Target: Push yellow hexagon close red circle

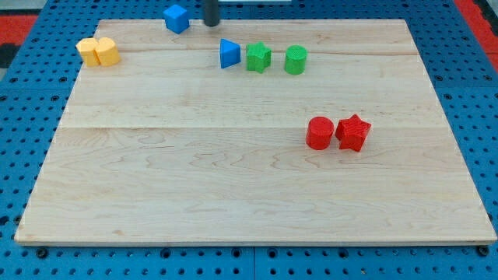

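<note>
The yellow hexagon [107, 51] sits at the view's top left, touching a second yellow block [89, 51] on its right. The red circle [319, 133] sits right of the middle, touching a red star [353, 132] on its right. My tip [211, 22] is at the view's top edge of the board, just right of a blue cube [177, 17] and well to the right of the yellow hexagon. It touches no block.
A blue triangle [229, 54], a green star [258, 57] and a green circle [295, 59] stand in a row below my tip. The wooden board [233, 194] lies on a blue perforated table.
</note>
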Available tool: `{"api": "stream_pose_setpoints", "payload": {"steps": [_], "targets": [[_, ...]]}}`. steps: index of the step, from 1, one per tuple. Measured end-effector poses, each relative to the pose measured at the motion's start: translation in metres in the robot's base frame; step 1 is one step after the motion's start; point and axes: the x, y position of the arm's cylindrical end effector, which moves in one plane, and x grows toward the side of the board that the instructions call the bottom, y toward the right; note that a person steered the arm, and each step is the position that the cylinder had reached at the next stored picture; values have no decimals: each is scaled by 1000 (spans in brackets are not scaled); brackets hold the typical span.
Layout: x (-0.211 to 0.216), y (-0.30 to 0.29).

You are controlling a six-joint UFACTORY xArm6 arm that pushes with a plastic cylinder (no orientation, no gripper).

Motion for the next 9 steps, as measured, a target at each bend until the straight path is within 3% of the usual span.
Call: {"api": "stream_pose_setpoints", "payload": {"steps": [1,2,3,6,9], "targets": [[5,-78],[51,-94],[61,-119],[30,-204],[48,-206]]}}
